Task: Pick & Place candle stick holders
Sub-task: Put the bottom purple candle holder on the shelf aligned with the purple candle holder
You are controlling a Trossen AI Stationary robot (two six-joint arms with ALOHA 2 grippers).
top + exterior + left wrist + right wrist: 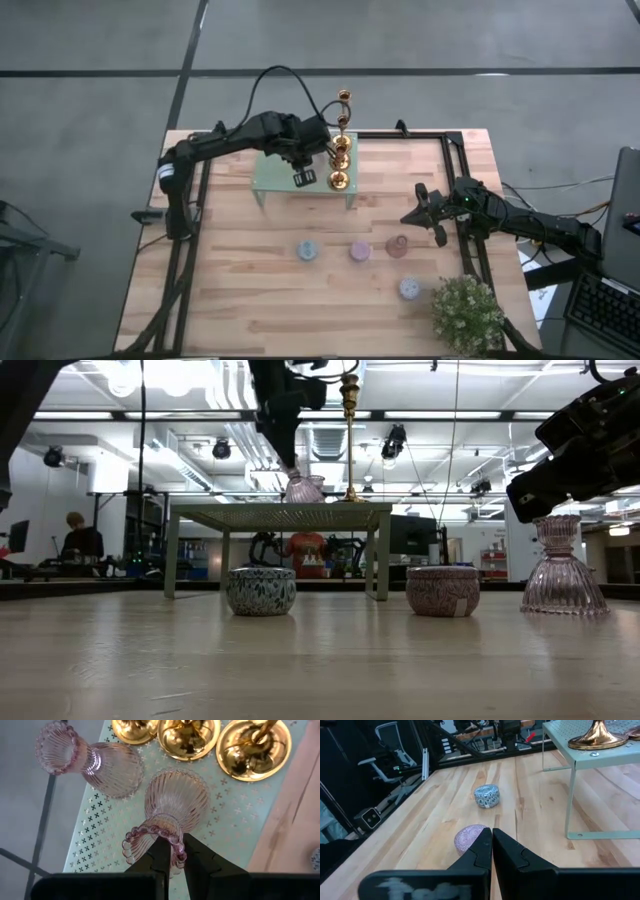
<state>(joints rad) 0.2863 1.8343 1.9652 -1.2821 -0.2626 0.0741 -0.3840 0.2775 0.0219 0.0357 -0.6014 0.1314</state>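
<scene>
Here the left gripper [172, 851] is above the mint-green rack [275, 176], and its jaws are clamped on the beaded rim of a pink glass holder [172, 805] that stands on the rack. A second pink glass holder [90, 760] and three gold holders [252, 742] are just beside it. The right gripper [418, 207] waits over the table [250, 290] with its jaws pressed together, near the pastel round holders [360, 251].
</scene>
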